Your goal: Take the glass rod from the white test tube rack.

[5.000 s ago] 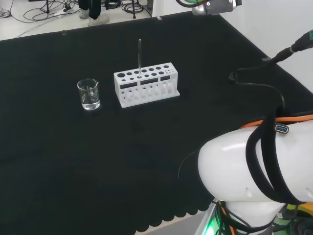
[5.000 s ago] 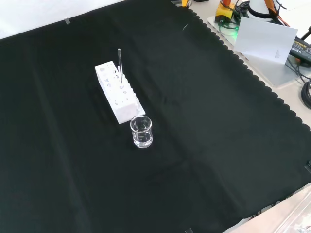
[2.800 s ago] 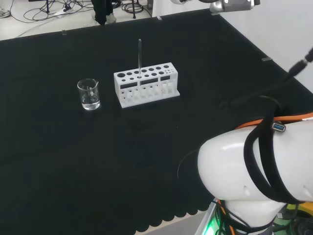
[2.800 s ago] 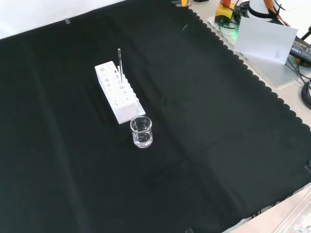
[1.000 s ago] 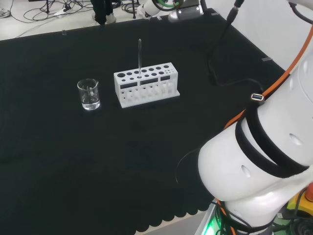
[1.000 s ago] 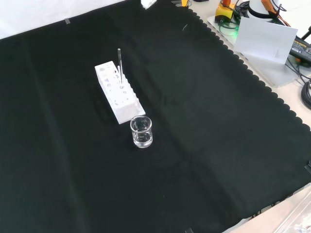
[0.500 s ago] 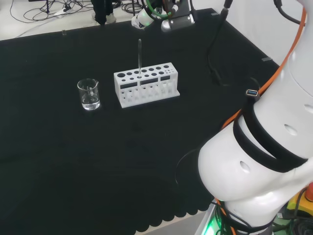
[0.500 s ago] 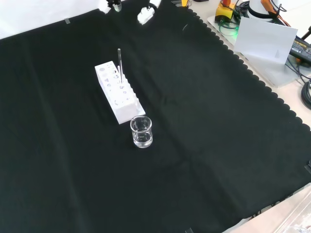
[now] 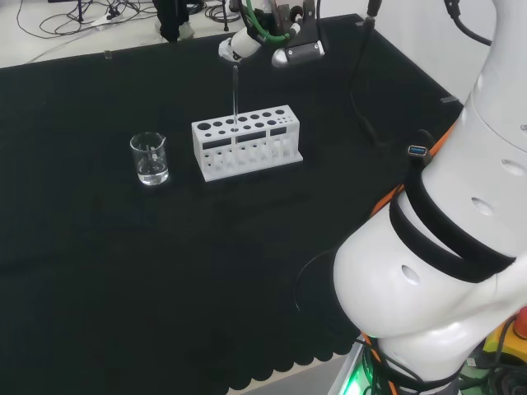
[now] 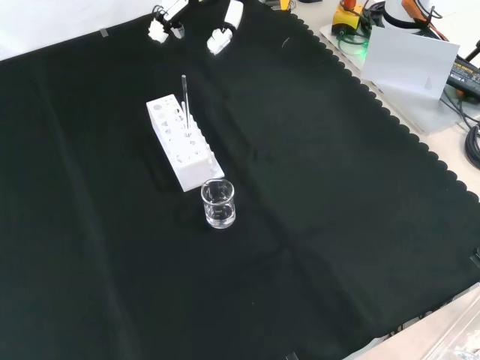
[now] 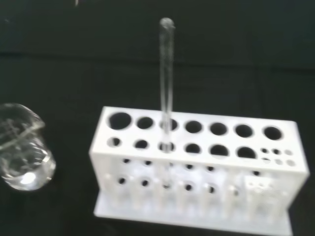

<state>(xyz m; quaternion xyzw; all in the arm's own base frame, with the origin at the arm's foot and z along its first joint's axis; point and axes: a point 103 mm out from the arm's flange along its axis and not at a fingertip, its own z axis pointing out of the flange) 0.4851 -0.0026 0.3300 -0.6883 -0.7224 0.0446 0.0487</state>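
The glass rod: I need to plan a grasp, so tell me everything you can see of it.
The thin, clear glass rod is straight with a rounded top end. It stands upright in a hole of the white plastic test tube rack, in the front row in the wrist view, and rises well above the rack's top plate. Its lower part shows through the rack's open side. Only the rack touches it; the black and white hand hovers beyond it, apart from it.

The wrist view shows the glass rod (image 11: 166, 83) standing upright in a hole of the white test tube rack (image 11: 197, 169), which rests on the black cloth (image 11: 74, 54). A clear glass beaker (image 11: 22, 147) stands beside one end of the rack, apart from it.
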